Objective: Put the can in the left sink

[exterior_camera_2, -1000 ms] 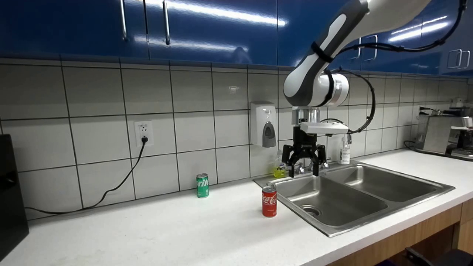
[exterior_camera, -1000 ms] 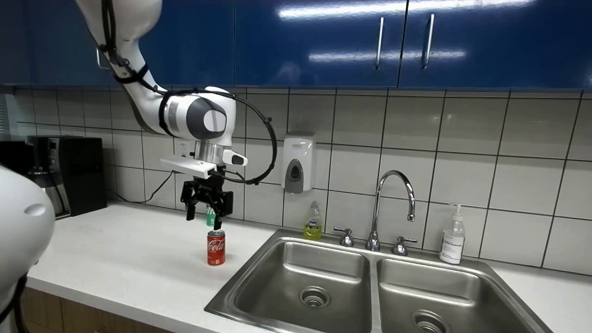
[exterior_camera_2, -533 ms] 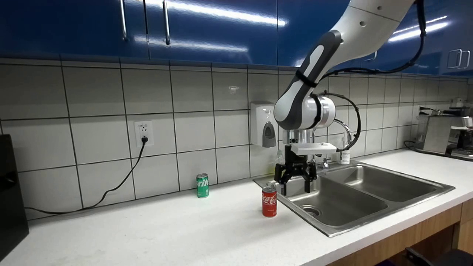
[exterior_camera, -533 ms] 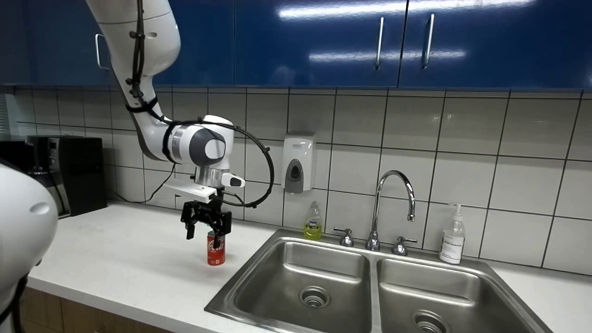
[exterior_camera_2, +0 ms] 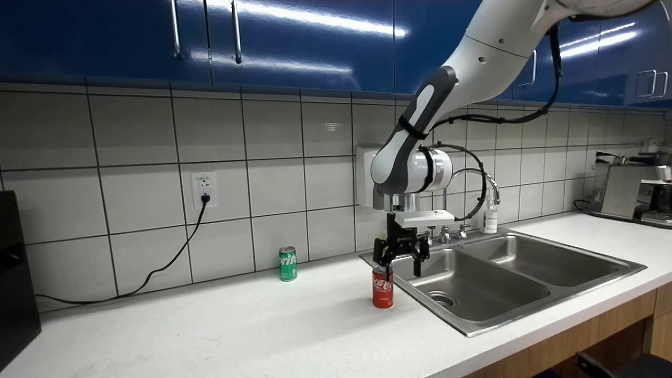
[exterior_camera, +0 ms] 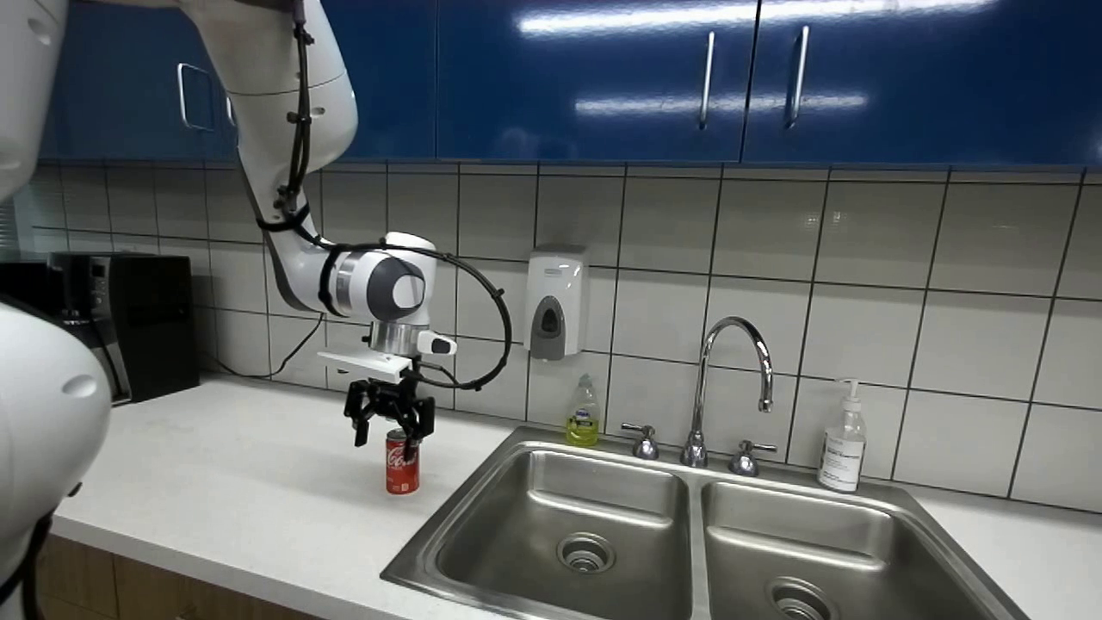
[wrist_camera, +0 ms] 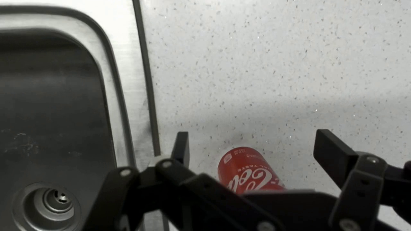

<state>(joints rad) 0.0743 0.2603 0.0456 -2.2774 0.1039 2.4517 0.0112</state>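
The can (exterior_camera: 402, 469) is a small red Coca-Cola can standing upright on the white counter, left of the sink. It also shows in an exterior view (exterior_camera_2: 382, 291) and in the wrist view (wrist_camera: 247, 170), where the gripper body hides its upper part. My gripper (exterior_camera: 385, 443) is open and empty, pointing down just above the can. It also shows in an exterior view (exterior_camera_2: 403, 271). In the wrist view the can appears between the spread fingers (wrist_camera: 254, 149), touching neither. The left sink (exterior_camera: 508, 551) is a steel basin with a round drain, beside the can; its edge shows in the wrist view (wrist_camera: 120, 106).
A green Sprite can (exterior_camera_2: 287, 264) stands near the back wall. The right basin (exterior_camera: 775, 517) adjoins the left one. A faucet (exterior_camera: 702, 379), a dish soap bottle (exterior_camera: 583, 418) and a white pump bottle (exterior_camera: 842, 452) line the sink's back. A soap dispenser (exterior_camera: 555, 301) hangs on the wall.
My gripper has come down toward the red can, then shifted sideways so it is closer over it. It stays open. The can has not moved.
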